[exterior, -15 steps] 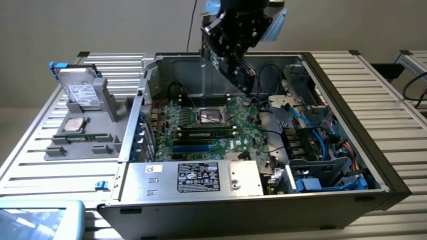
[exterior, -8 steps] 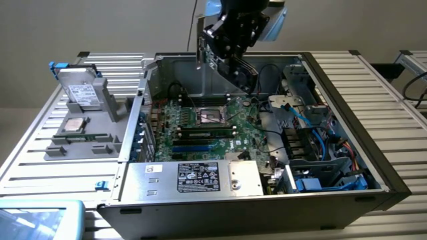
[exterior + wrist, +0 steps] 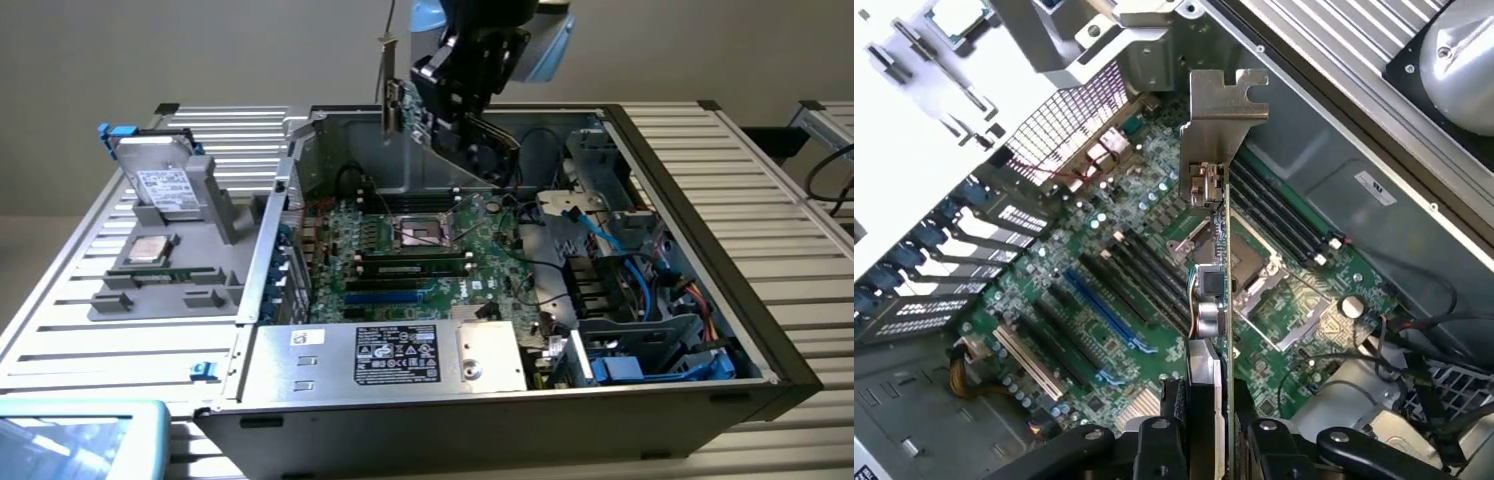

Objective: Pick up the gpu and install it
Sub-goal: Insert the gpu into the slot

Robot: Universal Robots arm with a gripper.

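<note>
Gripper (image 3: 467,102) hangs over the open PC case (image 3: 747,330). Its fingers (image 3: 1174,440) are closed partway, one on each side of the gpu (image 3: 400,108), clamping the card by its thin edge. The gpu is up in the air, on edge, above the case and apart from the mobo (image 3: 1084,250) below. Its metal bracket (image 3: 1222,105) is at the end away from the fingers. In the exterior view the bracket points toward that view's left, near the top of the case's back wall.

In the wrist view the card shows edge-on, w/ its line crossing over the CPU socket (image 3: 1264,275) area. A blue slot (image 3: 1104,310) lies off to one side of that line.

The case sits on a slatted metal surface (image 3: 747,150). At the exterior view's left is a grey tray (image 3: 174,290) w/ a hard drive (image 3: 167,185) propped in it, well apart from the gripper. The PSU (image 3: 400,355) is at the case's near end.
</note>
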